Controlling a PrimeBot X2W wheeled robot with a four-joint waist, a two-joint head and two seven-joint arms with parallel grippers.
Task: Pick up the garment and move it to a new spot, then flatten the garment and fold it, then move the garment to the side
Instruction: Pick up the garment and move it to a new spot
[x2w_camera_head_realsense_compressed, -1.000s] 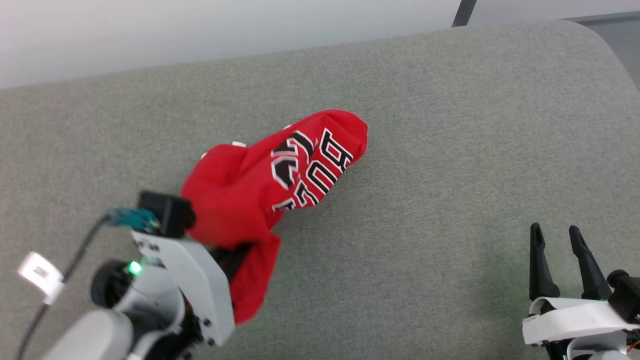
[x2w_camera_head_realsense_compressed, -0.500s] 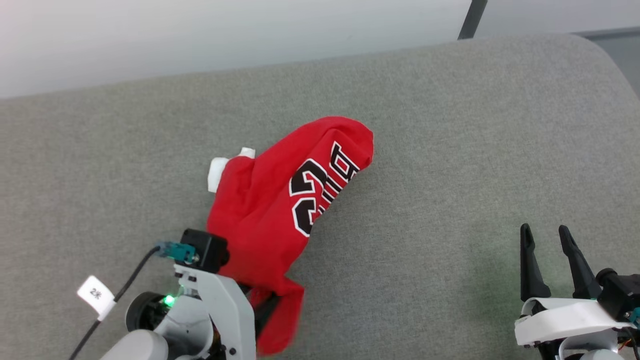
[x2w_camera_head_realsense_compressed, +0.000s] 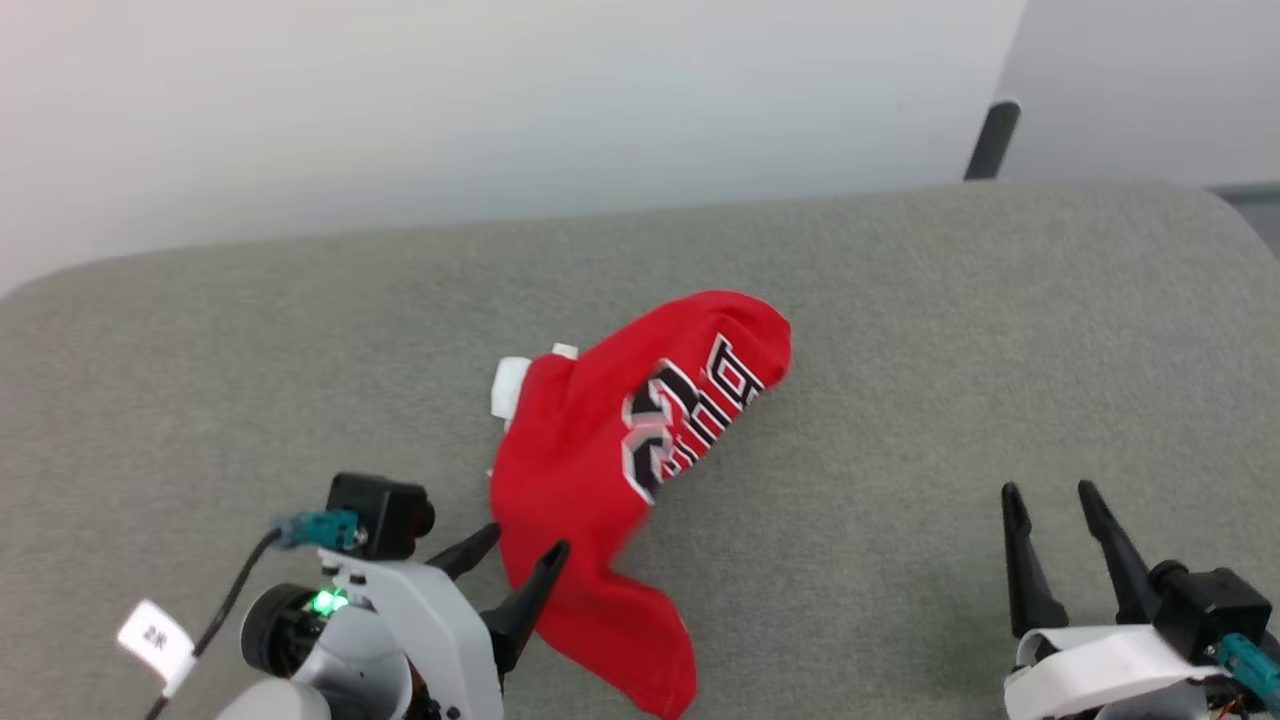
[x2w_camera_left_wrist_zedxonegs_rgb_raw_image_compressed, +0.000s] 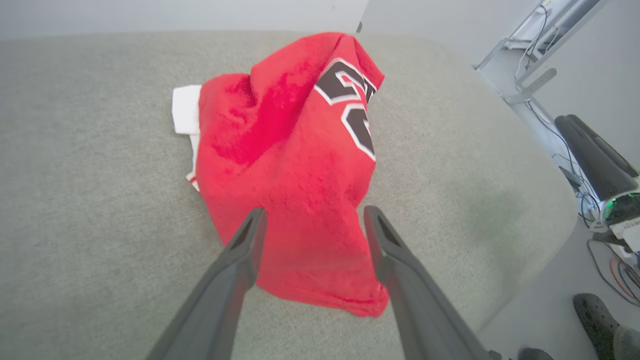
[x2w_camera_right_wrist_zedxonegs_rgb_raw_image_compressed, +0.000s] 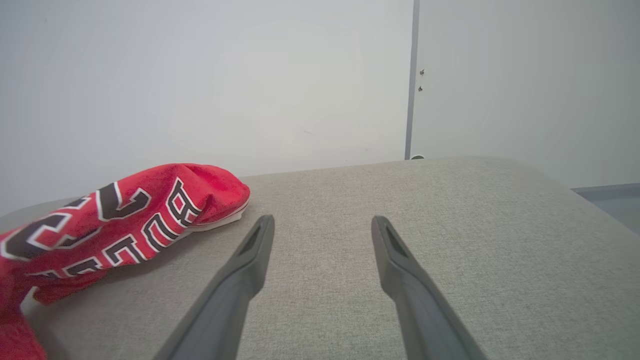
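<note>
Lying just beyond left gripper (x2w_camera_head_realsense_compressed: 529, 536) is the garment (x2w_camera_head_realsense_compressed: 600, 440).

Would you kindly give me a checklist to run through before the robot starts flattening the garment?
1. Left gripper open: ok.
2. Right gripper open, apart from the garment: ok.
3. The garment resting on the grey cushion: ok.
4. The garment lying flat: not ok, bunched in a heap.
5. White sleeve spread out: not ok, only a corner peeks from under the red cloth.
</note>
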